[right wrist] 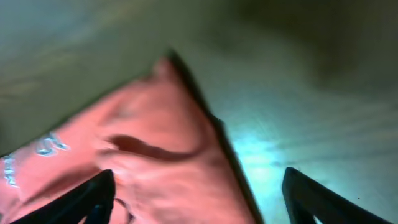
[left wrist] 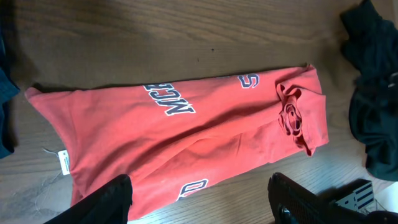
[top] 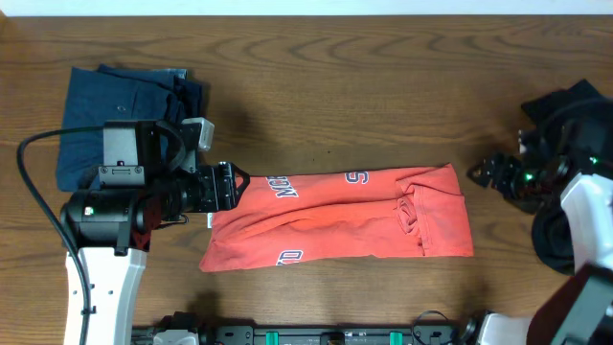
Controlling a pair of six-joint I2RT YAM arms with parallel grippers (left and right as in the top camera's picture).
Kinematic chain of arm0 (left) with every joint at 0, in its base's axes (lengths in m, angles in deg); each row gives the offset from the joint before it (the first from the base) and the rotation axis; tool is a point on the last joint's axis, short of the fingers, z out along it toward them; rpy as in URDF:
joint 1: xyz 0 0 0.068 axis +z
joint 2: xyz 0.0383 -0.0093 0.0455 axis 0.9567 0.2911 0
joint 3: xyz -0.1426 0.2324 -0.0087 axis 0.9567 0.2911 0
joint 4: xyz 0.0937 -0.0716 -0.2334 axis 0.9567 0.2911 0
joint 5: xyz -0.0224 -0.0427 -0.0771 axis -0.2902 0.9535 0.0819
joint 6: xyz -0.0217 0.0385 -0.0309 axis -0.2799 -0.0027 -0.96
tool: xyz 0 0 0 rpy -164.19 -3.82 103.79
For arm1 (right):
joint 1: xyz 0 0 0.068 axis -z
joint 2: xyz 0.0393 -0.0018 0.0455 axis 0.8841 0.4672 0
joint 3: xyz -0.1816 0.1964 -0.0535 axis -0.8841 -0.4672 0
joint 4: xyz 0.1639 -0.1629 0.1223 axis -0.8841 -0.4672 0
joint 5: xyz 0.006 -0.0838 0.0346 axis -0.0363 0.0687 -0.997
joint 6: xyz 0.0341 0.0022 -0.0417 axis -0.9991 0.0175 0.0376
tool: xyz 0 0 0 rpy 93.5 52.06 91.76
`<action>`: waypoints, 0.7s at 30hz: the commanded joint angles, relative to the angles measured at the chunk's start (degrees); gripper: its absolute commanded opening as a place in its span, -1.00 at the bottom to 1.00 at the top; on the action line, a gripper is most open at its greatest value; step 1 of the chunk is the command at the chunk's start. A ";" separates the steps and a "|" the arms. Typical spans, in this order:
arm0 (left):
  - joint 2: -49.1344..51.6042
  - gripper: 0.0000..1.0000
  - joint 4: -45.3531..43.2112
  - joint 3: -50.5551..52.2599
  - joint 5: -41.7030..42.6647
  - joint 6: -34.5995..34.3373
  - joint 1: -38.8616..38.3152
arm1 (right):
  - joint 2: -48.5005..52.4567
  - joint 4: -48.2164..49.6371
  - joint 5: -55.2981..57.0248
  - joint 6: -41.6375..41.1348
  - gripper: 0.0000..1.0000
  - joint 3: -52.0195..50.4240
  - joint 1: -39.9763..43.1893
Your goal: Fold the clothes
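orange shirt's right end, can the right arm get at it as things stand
Probably yes: the right gripper is open just beyond that end of the orange shirt, and nothing lies between them.

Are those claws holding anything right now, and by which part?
Nothing is held. The left gripper and right gripper both stand open; the orange shirt lies loose on the table.
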State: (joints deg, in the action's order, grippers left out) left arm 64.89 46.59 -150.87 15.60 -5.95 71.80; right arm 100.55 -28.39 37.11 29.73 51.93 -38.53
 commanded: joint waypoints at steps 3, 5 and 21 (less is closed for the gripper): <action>0.22 0.44 0.09 -0.85 0.33 1.25 0.20 | 6.99 0.02 -3.13 2.78 0.48 -3.58 1.07; 0.22 0.45 0.09 -0.85 0.33 1.25 0.20 | 8.63 1.66 -6.91 5.22 0.43 -5.70 1.07; 0.22 0.46 -1.36 -0.85 0.33 1.22 0.20 | 8.98 12.92 -12.74 9.22 -0.97 -16.28 1.18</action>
State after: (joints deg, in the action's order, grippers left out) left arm 64.91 45.23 -150.87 15.58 -5.93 71.80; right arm 108.60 -15.78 22.35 37.99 36.45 -37.35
